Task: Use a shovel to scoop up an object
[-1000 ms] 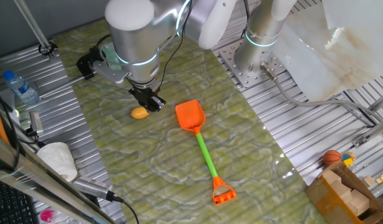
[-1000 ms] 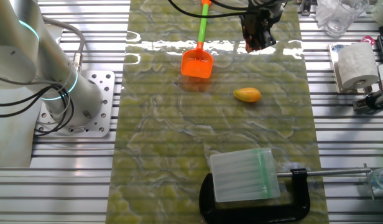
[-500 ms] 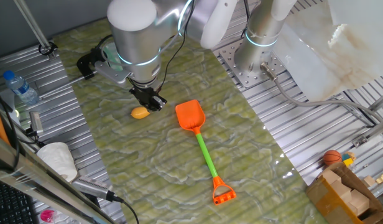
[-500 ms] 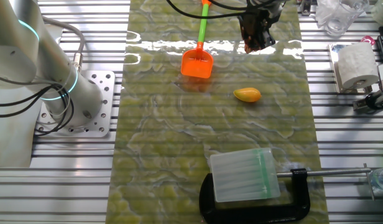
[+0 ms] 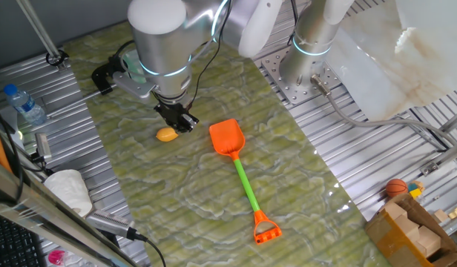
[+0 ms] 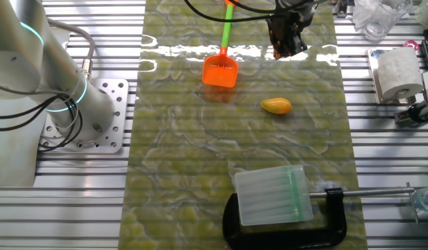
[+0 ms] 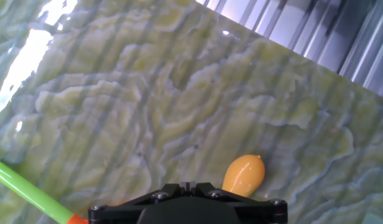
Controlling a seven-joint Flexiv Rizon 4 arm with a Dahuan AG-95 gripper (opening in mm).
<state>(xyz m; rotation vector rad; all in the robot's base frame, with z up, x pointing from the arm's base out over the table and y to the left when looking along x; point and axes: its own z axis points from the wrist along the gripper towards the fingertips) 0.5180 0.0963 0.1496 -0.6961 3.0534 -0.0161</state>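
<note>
A toy shovel (image 5: 239, 175) is seen lying flat on the green marbled mat of the surface (image 5: 303, 200), its orange blade turned toward the object (image 5: 166, 134), a small yellow-orange oval lump resting apart from the blade on the bare mat. The tool (image 5: 181, 121) is held low over the mat just beside the object and is not seen touching it; nothing is gripped, and the dark fingers are closed. In the other fixed view the object (image 6: 276, 105) is shown between the tool (image 6: 285, 46) and a clamped clear plastic box (image 6: 272, 196) near the mat's edge. In the hand view the object (image 7: 243, 174) is seen just beyond the tool's black body, with the shovel's green shaft (image 7: 23, 185) at the lower left corner.
</note>
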